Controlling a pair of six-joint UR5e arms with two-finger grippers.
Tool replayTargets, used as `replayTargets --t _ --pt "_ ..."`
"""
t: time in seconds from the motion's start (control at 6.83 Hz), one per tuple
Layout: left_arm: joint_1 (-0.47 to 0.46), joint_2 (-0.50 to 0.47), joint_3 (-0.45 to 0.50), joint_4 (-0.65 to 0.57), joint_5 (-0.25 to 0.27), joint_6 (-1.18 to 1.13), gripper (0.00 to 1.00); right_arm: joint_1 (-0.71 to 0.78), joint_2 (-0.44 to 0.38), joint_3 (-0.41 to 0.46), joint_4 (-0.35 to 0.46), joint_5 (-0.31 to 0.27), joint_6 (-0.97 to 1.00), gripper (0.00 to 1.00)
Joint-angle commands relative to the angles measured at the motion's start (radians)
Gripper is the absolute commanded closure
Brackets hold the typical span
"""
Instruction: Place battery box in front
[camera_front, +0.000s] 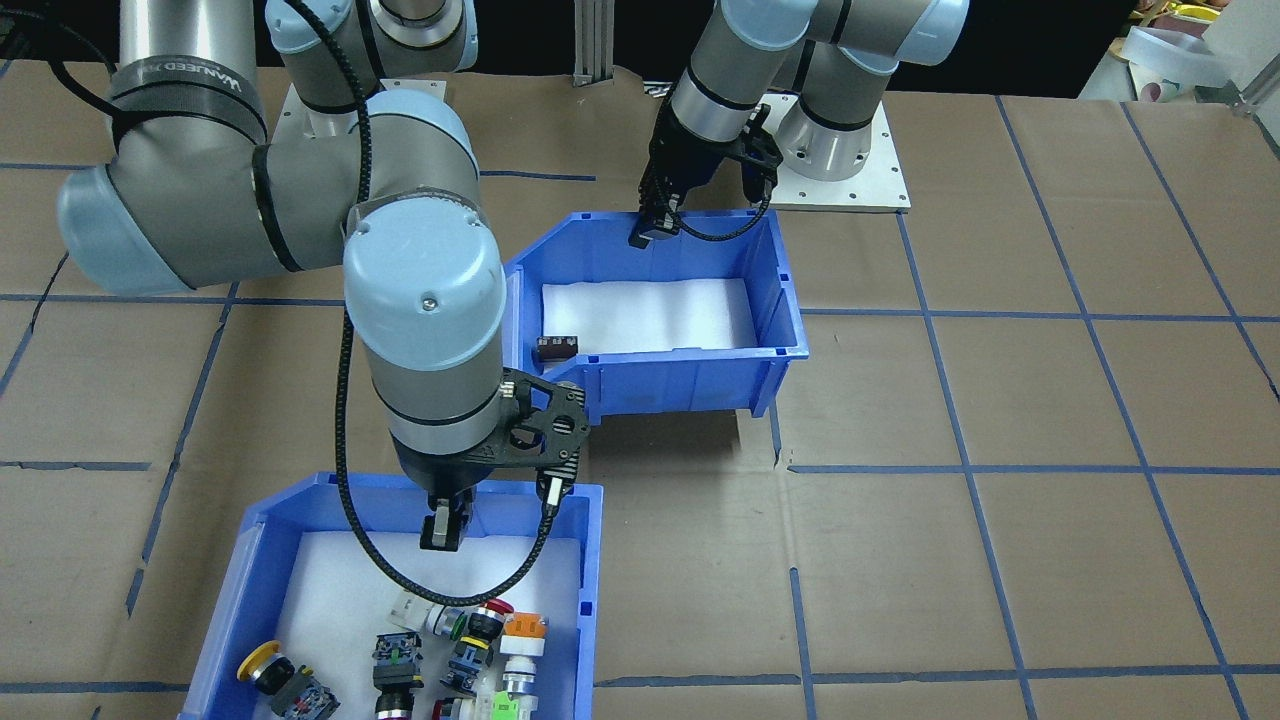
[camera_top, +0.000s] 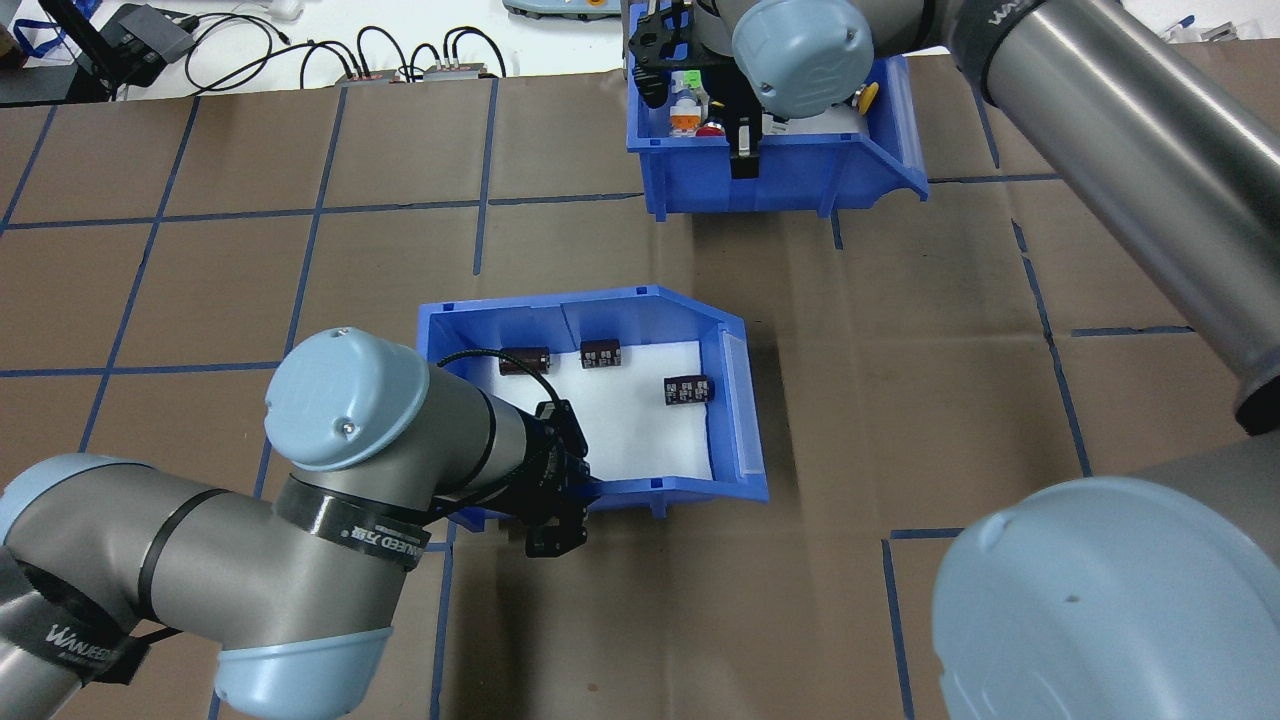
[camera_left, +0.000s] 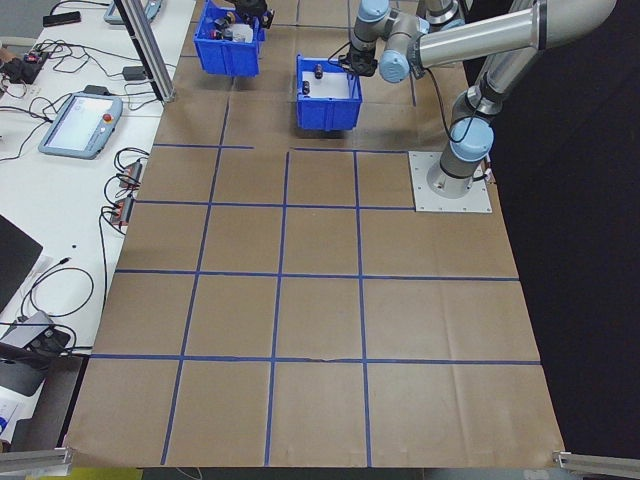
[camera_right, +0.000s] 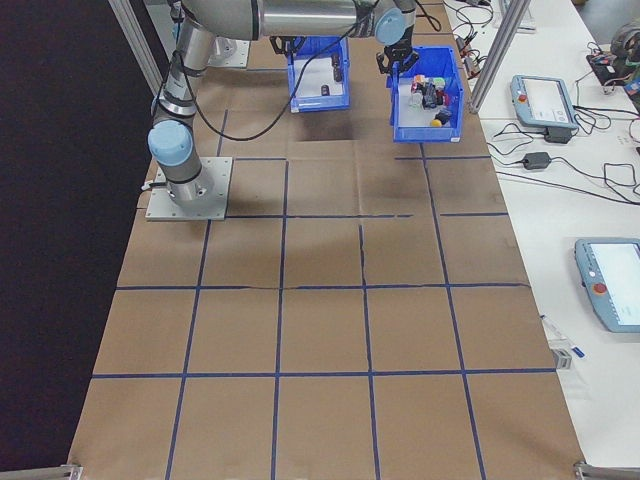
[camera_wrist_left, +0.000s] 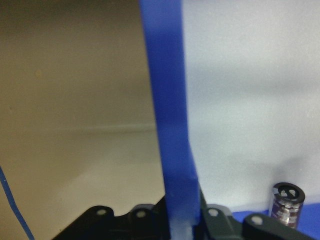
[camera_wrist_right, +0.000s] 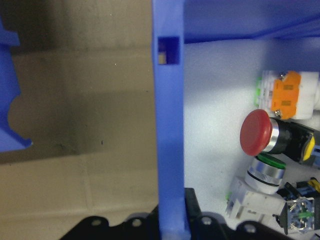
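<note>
my left gripper is clamped on the thin near wall of the battery box, which sits mid-table toward the robot's edge; it looks stiff, light and slippery, so the loose cells may roll.

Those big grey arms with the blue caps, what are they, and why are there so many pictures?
They are two robot arms at one table, photographed by six cameras: some above and beside the table, and one on each wrist. Each arm ends in a pincer. The left pincer pinches the wall of the battery box, a blue bin lined with white foam, with a few small dark cells inside. It looks lifted, since a shadow lies under it. The right pincer pinches the wall of the switch bin, full of colourful push buttons. The brown table has blue tape lines.
</note>
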Motion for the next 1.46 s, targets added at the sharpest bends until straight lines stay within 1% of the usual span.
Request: replayTargets --t 0.0,0.15,0.29,0.44,0.73,0.88,1.02,1.17,1.32 --pt "0.089 -0.034 0.084 -0.017 -0.008 0.058 1.0 -0.044 -0.032 0.004 0.035 -0.001 -0.051 0.97" --pt "0.091 -0.075 0.127 -0.015 -0.012 0.064 1.0 -0.101 -0.058 0.007 0.061 0.001 -0.12 0.97" --pt "0.093 -0.112 0.147 -0.008 -0.015 0.066 1.0 -0.156 -0.087 0.025 0.081 0.002 -0.19 0.97" --pt "0.094 -0.122 0.147 0.0 -0.013 0.093 1.0 -0.211 -0.137 0.086 0.08 0.009 -0.265 0.97" --pt "0.154 -0.148 0.157 0.001 -0.015 0.11 1.0 -0.325 -0.257 0.23 0.06 0.016 -0.404 0.97" --pt "0.163 -0.187 0.21 -0.006 -0.016 0.131 1.0 -0.371 -0.312 0.301 0.058 0.028 -0.46 0.97" --pt "0.163 -0.256 0.276 -0.008 -0.019 0.126 1.0 -0.411 -0.364 0.365 0.06 0.038 -0.506 0.97" --pt "0.148 -0.336 0.348 -0.003 -0.019 0.118 1.0 -0.434 -0.412 0.433 0.057 0.047 -0.553 0.97" --pt "0.117 -0.421 0.449 -0.005 -0.019 0.11 1.0 -0.457 -0.453 0.508 0.031 0.048 -0.57 0.97"
